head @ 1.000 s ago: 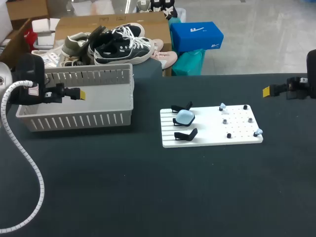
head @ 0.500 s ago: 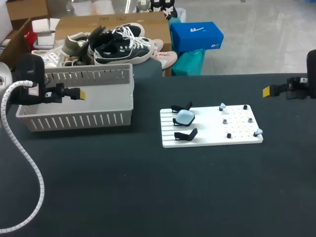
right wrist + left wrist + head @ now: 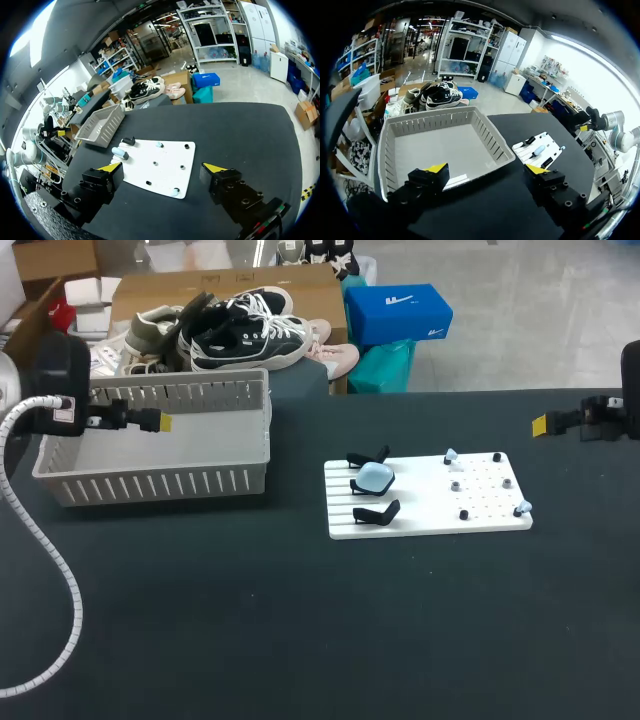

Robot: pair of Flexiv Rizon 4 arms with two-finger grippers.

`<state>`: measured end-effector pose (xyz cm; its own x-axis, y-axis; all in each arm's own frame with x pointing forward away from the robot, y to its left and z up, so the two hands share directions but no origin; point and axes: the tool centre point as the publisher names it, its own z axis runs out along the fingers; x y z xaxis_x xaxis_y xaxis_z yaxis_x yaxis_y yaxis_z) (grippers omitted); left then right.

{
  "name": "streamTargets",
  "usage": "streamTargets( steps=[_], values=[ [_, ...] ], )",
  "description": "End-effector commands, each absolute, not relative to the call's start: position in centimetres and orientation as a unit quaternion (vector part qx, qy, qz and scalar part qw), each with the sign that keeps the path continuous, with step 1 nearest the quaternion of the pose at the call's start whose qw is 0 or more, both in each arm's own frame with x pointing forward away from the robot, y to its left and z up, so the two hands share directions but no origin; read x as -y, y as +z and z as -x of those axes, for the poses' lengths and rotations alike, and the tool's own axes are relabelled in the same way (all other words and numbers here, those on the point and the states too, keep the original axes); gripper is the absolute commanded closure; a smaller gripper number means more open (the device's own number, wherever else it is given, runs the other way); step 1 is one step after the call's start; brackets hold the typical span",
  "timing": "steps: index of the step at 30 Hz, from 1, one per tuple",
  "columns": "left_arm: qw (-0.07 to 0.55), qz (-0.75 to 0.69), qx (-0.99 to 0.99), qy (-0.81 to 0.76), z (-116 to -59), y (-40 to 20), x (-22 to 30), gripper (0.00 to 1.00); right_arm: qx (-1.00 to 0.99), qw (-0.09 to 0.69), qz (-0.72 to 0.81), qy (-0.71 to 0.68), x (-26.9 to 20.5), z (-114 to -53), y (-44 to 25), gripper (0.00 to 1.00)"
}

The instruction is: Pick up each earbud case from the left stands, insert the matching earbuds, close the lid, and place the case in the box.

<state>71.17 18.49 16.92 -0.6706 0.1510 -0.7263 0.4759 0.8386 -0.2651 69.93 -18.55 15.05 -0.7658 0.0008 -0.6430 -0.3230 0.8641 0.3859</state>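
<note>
A light blue earbud case (image 3: 375,477) rests on the middle of three black stands (image 3: 377,512) at the left of a white board (image 3: 430,510). Two pale earbuds (image 3: 451,455) (image 3: 521,509) sit on pegs at the board's right. My left gripper (image 3: 160,423) hangs open over the grey basket (image 3: 160,480), far left of the board. My right gripper (image 3: 540,424) stands open beyond the board's far right corner. The left wrist view has the left gripper (image 3: 487,170) above the basket (image 3: 490,145), the case (image 3: 539,149) far ahead. The right gripper (image 3: 162,167) faces the board (image 3: 160,170) and case (image 3: 119,152).
Black pegs (image 3: 463,514) and small fittings dot the board's right half. The basket (image 3: 100,125) is empty and stands at the table's back left. Dark tabletop (image 3: 300,620) stretches in front of the board. A ribbed cable (image 3: 60,570) trails from my left arm.
My left arm has drifted slightly up and back over the basket. The right arm, the case and the board have not moved.
</note>
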Motion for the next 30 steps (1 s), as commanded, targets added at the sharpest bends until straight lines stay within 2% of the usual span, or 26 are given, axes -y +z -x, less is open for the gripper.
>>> streamTargets(
  steps=[1, 12, 30],
  values=[
    [0.380, -0.268, -0.851, -0.245, -71.8, 17.3, -18.1, 0.00, -0.907, 0.330, 0.090, 0.246, 18.6, -70.0, 15.0, 0.00],
    [0.380, -0.494, -0.735, -0.269, -71.3, 16.4, -11.2, 0.00, -0.907, 0.330, 0.090, 0.246, 18.6, -70.0, 15.0, 0.00],
    [0.355, -0.612, -0.642, -0.295, -71.2, 12.0, -1.3, 0.00, -0.907, 0.330, 0.090, 0.246, 18.6, -70.0, 15.0, 0.00]
  ],
)
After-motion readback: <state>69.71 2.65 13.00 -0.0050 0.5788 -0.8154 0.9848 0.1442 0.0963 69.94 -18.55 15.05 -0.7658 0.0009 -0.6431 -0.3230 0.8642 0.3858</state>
